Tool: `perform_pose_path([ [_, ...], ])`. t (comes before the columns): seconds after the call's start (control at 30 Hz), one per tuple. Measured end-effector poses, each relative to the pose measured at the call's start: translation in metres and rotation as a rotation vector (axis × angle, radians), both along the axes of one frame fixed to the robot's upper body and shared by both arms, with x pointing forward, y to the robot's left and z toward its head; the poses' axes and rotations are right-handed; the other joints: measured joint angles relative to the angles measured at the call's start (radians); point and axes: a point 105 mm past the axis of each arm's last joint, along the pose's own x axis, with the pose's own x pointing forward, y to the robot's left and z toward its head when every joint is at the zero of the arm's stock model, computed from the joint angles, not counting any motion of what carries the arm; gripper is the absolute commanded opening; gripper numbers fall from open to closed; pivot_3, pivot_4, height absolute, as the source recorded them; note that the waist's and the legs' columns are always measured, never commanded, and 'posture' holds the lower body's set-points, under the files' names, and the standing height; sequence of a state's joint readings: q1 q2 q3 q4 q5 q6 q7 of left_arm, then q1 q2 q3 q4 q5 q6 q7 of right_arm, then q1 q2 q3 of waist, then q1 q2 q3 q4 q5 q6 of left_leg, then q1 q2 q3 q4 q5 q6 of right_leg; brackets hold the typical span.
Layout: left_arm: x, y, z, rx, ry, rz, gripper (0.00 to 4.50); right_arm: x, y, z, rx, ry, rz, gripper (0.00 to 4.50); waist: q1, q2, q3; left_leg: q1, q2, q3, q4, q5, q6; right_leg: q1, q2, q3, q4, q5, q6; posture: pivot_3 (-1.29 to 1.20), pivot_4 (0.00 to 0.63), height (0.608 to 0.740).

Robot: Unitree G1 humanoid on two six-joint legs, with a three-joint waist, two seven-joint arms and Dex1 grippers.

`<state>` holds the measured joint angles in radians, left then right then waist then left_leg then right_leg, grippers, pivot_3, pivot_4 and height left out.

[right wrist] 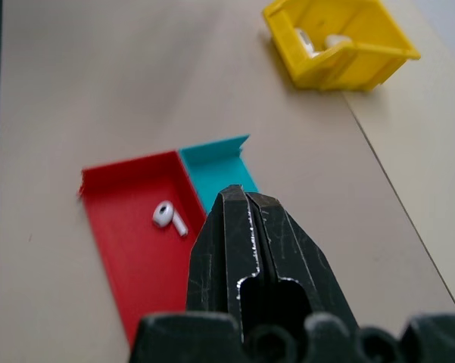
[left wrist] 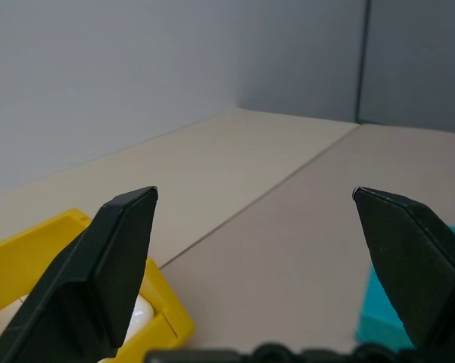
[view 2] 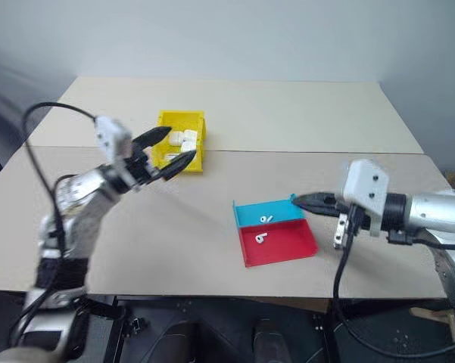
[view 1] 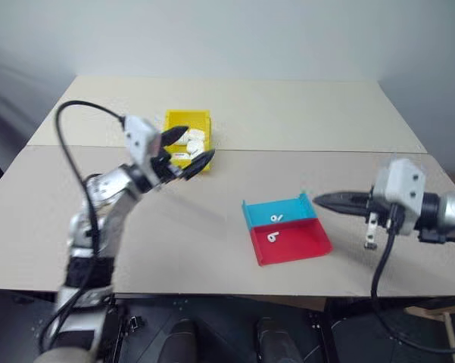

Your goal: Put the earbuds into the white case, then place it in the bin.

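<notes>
my left gripper (view 1: 188, 147) spread wide, empty, by bin (view 1: 186, 119) | my right gripper (view 1: 322, 200) clenched, empty, beside trays (view 1: 289, 234) with earbuds (view 1: 274, 236)

It looked like a lab or test room: two plain beige tables (view 1: 235, 113) stood pushed together against a bare grey wall (view 1: 235, 34), carrying small coloured plastic trays (view 1: 288, 231).

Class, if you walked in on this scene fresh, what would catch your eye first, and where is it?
The bright yellow bin at the table's far left, holding white cases, with the open left gripper in front of it. Then the blue tray and red tray side by side, one earbud in each, beside the shut right gripper.
</notes>
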<state>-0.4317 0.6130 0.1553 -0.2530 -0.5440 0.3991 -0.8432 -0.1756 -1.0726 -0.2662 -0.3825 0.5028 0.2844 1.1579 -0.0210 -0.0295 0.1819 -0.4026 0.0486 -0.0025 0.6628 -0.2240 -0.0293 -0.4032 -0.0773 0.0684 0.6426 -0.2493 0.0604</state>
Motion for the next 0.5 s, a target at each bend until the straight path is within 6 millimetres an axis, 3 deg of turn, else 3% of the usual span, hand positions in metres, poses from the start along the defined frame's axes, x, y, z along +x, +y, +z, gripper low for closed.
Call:
perform_pose_path([
  [0.1,-0.027,0.014,0.001,0.079,0.027,-0.058,4.48,-0.004,-0.016,0.004,-0.051,-0.010,0.004,0.00,0.004,0.000,0.000,0.000,0.001,0.000,0.000,0.000,0.000,0.000,0.000,0.000,-0.001,0.000,0.000,0.00,0.150,0.740],
  [0.27,-0.052,0.036,0.006,0.172,0.084,-0.072,4.48,-0.014,-0.041,0.007,-0.090,0.000,-0.015,0.00,0.008,0.000,0.000,-0.001,0.001,0.000,0.000,0.000,0.000,-0.001,0.000,0.000,-0.001,-0.001,0.000,0.00,0.150,0.740],
  [0.5,-0.059,0.050,0.024,0.178,0.080,-0.042,4.48,-0.017,-0.050,0.012,-0.099,-0.007,-0.030,0.00,0.005,0.000,0.000,0.000,0.001,0.001,0.000,0.000,0.000,0.000,0.000,0.000,-0.001,-0.001,-0.001,0.00,0.150,0.740],
])
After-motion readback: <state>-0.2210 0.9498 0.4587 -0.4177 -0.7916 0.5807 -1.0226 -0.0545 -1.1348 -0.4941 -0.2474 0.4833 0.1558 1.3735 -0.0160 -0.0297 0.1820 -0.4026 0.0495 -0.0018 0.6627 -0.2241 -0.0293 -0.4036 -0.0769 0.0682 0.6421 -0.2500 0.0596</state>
